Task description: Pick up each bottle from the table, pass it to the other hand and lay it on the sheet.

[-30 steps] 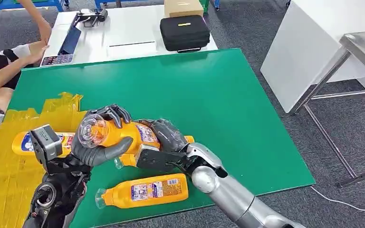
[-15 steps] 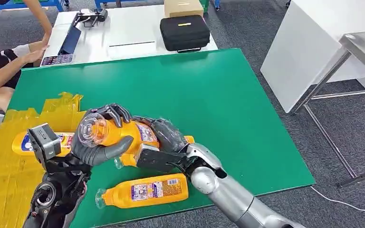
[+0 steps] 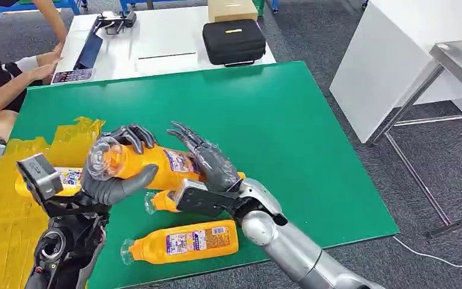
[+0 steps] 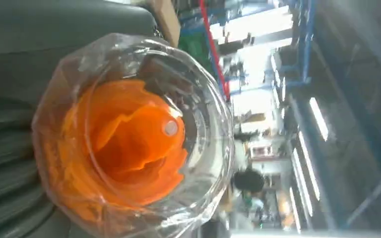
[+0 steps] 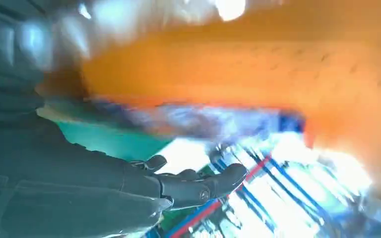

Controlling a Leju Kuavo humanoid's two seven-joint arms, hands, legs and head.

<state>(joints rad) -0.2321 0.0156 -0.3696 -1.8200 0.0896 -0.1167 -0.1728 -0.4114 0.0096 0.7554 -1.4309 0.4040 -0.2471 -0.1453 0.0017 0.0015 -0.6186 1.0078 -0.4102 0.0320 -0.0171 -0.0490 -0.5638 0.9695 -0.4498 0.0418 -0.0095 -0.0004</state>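
In the head view my left hand (image 3: 117, 177) grips an orange bottle (image 3: 156, 164) near its clear cap, holding it above the green table (image 3: 277, 132). The left wrist view looks straight at that bottle's clear cap (image 4: 134, 139). My right hand (image 3: 207, 159) sits just right of the bottle, fingers spread and off it. Its fingers (image 5: 193, 186) stretch out under the blurred orange bottle (image 5: 258, 64) in the right wrist view. A second bottle (image 3: 162, 203) lies below the hands, and a third bottle (image 3: 183, 241) rests near the front edge. Another bottle (image 3: 69, 179) lies on the yellow sheet (image 3: 12, 223).
A person (image 3: 6, 78) sits at the far left by a white table (image 3: 162, 42) carrying a black case (image 3: 233, 41), a laptop and a phone. A metal table (image 3: 457, 60) stands at the right. The green table's far half is bare.
My right hand has let go of the bottle and spread its fingers. My left hand has carried the bottle slightly left, toward the sheet.
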